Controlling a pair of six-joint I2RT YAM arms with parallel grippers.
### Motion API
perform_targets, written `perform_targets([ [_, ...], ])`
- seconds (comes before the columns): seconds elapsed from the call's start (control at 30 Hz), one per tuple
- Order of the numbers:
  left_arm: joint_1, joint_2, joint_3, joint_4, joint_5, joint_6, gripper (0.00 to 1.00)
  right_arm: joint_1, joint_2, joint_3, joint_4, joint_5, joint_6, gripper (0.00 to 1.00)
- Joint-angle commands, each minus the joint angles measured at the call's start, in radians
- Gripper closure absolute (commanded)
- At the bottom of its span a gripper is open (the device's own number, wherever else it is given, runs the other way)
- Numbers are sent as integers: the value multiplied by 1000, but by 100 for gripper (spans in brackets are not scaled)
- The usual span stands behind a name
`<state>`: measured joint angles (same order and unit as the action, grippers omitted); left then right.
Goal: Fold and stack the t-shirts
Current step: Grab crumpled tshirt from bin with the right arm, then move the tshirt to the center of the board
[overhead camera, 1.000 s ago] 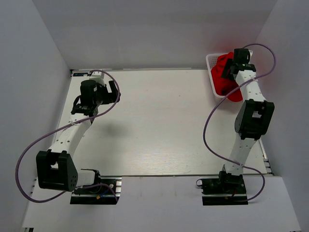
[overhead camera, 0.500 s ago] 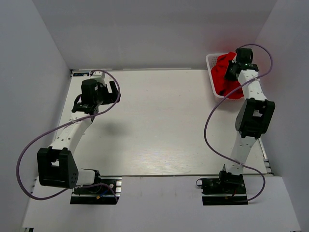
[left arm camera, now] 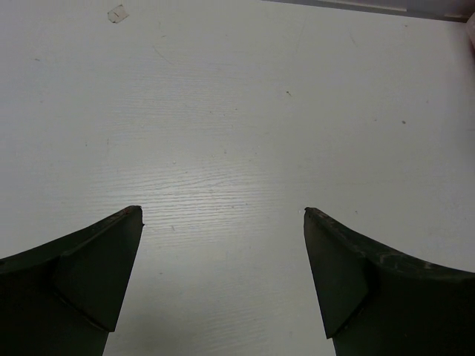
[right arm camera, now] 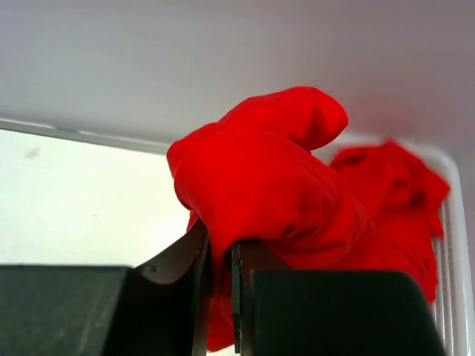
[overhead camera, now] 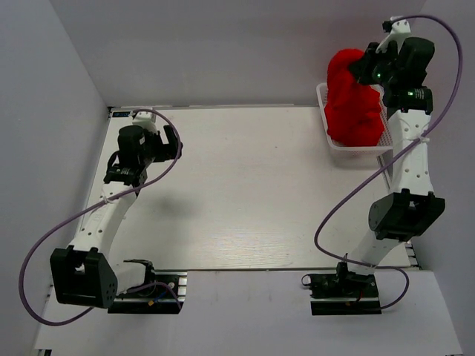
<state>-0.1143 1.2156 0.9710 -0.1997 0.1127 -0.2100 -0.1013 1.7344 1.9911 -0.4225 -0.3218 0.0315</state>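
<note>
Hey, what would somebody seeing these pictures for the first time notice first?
The bright red t-shirt grabs the eye: it hangs bunched from the right pincer, which is shut on it, over the white basket at the table's far right corner. Against that, the left pincer hovers open over the white table on the far left.

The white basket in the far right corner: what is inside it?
Red t-shirt cloth fills it, its top pinched and held up by the right hand. The basket floor, and any further shirt below, is covered by the cloth.
</note>
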Motion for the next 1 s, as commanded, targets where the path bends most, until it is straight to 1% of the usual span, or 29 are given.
perform_targets([
  [0.0, 4, -54, -28, -3, -27, -11, 0, 21, -67, 78, 105, -167, -25, 100],
  [0.03, 4, -68, -28, -15, -27, -11, 0, 25, -79, 87, 126, -215, -15, 100],
  [0.1, 4, -82, -37, -15, -27, -20, 0, 57, -85, 121, 146, -232, -2, 100],
  [0.13, 4, -96, -46, -15, -27, -20, 0, 81, -82, 145, 163, -278, 17, 100],
  [0.17, 4, -109, -46, -15, -16, -20, 0, 81, -79, 146, 172, -290, 28, 100],
  [0.2, 4, -110, -57, -15, -16, -31, 0, 98, -78, 184, 186, -328, 41, 100],
  [0.27, 4, -122, -57, -15, -16, -40, 0, 140, -70, 202, 209, -380, 65, 100],
  [0.3, 4, -132, -66, -15, -16, -40, 0, 153, -75, 204, 264, -416, 105, 100],
  [0.37, 4, -142, -66, -26, -25, -64, 0, 204, -72, 196, 300, -468, 125, 100],
  [0.4, 4, -142, -66, -26, -25, -65, 0, 231, -69, 193, 344, -502, 157, 100],
  [0.5, 4, -142, -46, -73, -36, -89, 0, 319, -39, 180, 370, -558, 160, 100],
  [0.6, 4, -151, -28, -115, -73, -118, 0, 409, 7, 163, 320, -597, 125, 100],
  [0.63, 4, -151, -28, -124, -82, -127, 0, 446, 10, 112, 286, -594, 98, 100],
  [0.67, 4, -162, -28, -136, -99, -141, 0, 457, 7, 76, 281, -571, 82, 100],
  [0.7, 4, -172, -40, -136, -108, -150, 0, 462, -15, 34, 309, -551, 64, 100],
  [0.73, 4, -172, -40, -145, -122, -161, 0, 471, -33, -150, 330, -498, 61, 100],
  [0.77, 4, -183, -51, -145, -131, -170, 0, 469, -74, -222, 353, -408, 58, 100],
  [0.83, 4, -183, -60, -168, -149, -181, 0, 460, -136, -490, 460, -344, 68, 100],
  [0.87, 4, -183, -60, -168, -150, -181, 0, 459, -151, -552, 485, -236, 70, 94],
  [0.9, 4, -183, -60, -179, -159, -181, 0, 459, -171, -659, 514, -193, 71, 81],
  [0.93, 4, -183, -60, -179, -159, -181, 0, 459, -177, -698, 519, -150, 74, 65],
  [0.97, 4, -171, -60, -191, -174, -192, 0, 459, -176, -765, 499, -78, 83, 26],
])
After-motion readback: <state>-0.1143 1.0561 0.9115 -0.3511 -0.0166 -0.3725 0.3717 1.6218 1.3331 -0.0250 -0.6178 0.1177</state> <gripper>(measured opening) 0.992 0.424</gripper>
